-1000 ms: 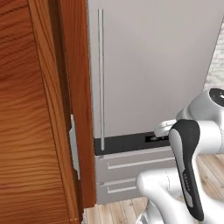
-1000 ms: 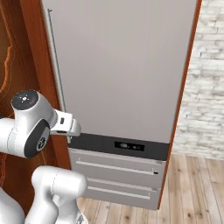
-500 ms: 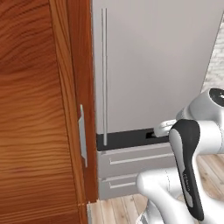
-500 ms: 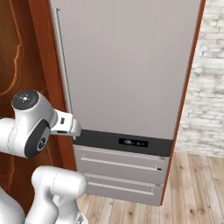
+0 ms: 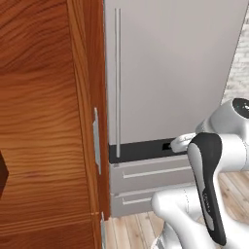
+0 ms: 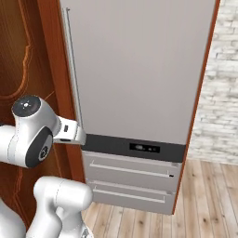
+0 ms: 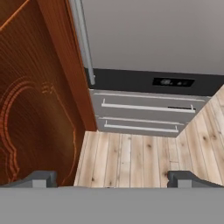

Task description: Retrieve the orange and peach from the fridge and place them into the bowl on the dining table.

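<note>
The fridge stands straight in front of the robot with its door closed, so the orange and the peach are, I judge, behind that door. It is set between a red-brown wooden cabinet on the left and a pale brick wall on the right. One long vertical handle runs down the left side of the door. Under the door there is a dark strip with one small display, and under the strip two grey drawers, each with its own bar handle.

The step in hand seems to be the approach to the fridge, before any opening. The gripper hangs high over the plank floor and looks toward the drawers. Its two fingertips are set wide apart and there is nothing between them.

The next move, in my view, calls for bringing the hand to the handle, closing the fingers around the bar, and pulling the door out in an arc. The cabinet stands just beside the handle, so there is little room on that side.
</note>
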{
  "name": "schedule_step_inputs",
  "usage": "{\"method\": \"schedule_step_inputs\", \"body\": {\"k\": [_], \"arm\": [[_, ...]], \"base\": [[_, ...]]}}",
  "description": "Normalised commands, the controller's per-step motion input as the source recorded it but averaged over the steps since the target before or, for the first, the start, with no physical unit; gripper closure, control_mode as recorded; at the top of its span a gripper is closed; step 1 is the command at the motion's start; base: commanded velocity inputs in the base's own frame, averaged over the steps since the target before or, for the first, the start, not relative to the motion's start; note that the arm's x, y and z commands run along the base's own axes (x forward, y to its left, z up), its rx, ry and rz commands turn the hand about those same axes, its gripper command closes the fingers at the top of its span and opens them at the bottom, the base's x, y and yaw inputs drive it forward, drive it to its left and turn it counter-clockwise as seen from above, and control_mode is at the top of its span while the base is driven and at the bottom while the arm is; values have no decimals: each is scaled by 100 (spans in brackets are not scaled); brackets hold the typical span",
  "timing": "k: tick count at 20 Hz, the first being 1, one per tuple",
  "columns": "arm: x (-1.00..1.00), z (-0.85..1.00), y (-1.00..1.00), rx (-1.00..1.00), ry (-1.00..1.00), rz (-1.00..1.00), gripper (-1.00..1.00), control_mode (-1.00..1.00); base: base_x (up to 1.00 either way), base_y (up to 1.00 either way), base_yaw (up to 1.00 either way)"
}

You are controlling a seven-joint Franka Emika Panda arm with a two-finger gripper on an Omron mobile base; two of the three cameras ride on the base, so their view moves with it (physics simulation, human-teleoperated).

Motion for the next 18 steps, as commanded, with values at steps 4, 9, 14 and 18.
{"method": "schedule_step_inputs", "body": {"k": [4, 9, 14, 18], "arm": [[0, 0, 0, 0, 0, 0, -100, 100], [0, 0, 0, 0, 0, 0, -100, 100], [0, 0, 0, 0, 0, 0, -100, 100], [0, 0, 0, 0, 0, 0, -100, 100]], "base": [[-21, 23, 0], [-11, 38, 0], [-23, 26, 0], [-36, 0, 0]]}}
